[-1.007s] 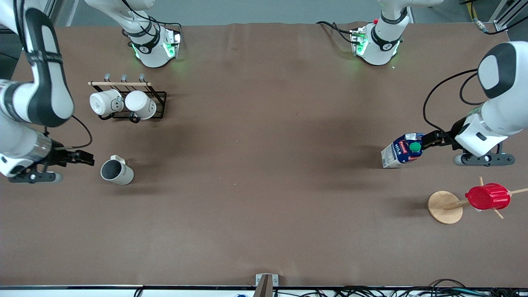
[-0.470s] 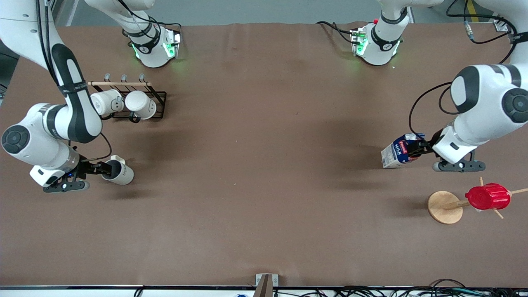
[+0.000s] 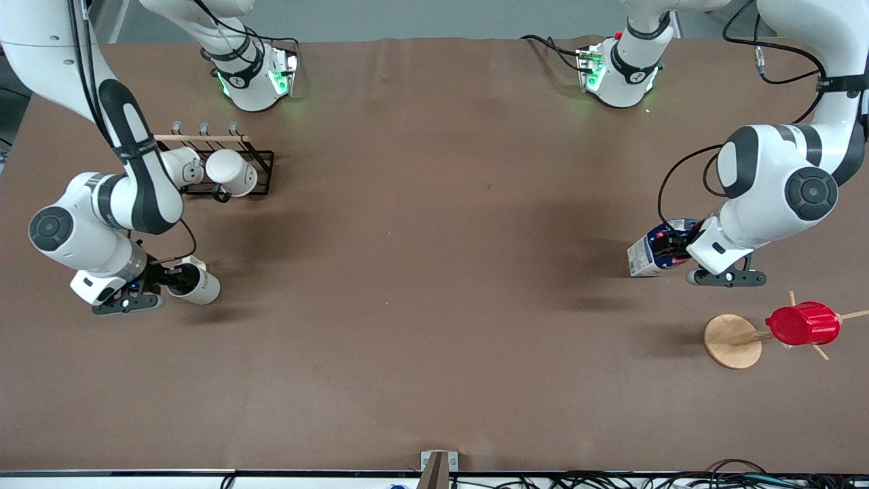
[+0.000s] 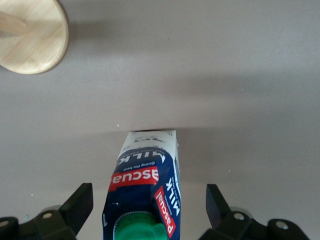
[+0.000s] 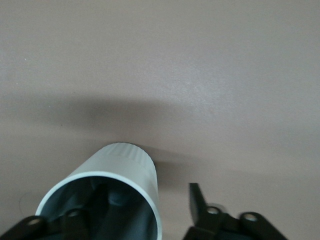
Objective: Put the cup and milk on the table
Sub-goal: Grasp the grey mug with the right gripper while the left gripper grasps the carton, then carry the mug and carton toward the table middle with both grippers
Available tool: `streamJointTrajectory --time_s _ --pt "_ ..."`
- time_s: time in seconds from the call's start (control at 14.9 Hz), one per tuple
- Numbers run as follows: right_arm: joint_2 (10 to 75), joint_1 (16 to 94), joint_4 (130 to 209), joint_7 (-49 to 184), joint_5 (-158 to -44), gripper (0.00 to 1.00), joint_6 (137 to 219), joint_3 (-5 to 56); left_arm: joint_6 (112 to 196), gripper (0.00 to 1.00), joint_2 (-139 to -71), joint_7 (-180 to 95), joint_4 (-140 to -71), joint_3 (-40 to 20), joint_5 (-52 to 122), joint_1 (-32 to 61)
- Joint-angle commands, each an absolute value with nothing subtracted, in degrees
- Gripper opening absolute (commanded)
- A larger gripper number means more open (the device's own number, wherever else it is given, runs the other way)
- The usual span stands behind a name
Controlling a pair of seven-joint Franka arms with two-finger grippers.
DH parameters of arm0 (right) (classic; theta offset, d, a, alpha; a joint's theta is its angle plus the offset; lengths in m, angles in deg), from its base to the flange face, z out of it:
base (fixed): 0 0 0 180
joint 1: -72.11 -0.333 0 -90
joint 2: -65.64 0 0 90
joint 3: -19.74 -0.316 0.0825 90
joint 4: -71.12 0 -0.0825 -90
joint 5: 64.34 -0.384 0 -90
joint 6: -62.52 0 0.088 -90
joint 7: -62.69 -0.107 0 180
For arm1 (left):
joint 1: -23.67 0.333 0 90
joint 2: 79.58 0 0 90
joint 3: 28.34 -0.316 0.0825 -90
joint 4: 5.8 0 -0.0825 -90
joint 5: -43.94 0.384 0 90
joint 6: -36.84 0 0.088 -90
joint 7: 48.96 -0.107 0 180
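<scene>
Brown table (image 3: 434, 305) bears both items. Blue-and-white milk carton (image 3: 653, 250), red label, green cap, stands between spread fingers of left gripper (image 3: 681, 246), untouched. Off-white cup (image 3: 197, 284), dark grey inside, has one spread finger of right gripper (image 3: 175, 278) inside rim, other outside wall.

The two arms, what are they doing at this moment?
Each arm is closing in on one item standing on the table. The left gripper has its jaws open on either side of the milk. The right gripper is open at the cup, one finger inside its rim. Neither item is lifted yet.
</scene>
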State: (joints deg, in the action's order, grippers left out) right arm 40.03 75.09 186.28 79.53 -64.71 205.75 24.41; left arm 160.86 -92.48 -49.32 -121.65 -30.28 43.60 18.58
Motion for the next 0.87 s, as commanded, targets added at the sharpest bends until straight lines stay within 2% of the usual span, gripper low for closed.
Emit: streamJointTrajectory --time_s 0.0,0.2,0.34,0.54,0.81 --pt "40.68 75.01 187.75 79.74 -65.57 0.03 206.84 24.31 161.74 0.98 -90.75 -49.13 -123.57 -30.27 44.99 18.84" --pt "40.85 74.93 186.96 77.82 -65.57 0.00 205.96 23.79 161.65 0.95 -90.04 -49.22 -123.48 -30.27 45.08 18.84" --pt "42.16 74.92 185.73 75.27 -65.57 0.00 202.11 21.69 161.56 0.93 -89.69 -49.22 -123.48 -30.27 45.08 18.93" --pt "44.37 74.31 180.38 67.56 -65.48 0.00 192.45 16.86 161.21 0.89 -89.43 -49.22 -124.09 -30.27 45.08 18.93" --pt "44.02 69.67 175.63 49.90 -64.61 0.00 191.36 8.60 161.21 0.85 -88.46 -49.22 -125.33 -30.27 45.17 19.10"
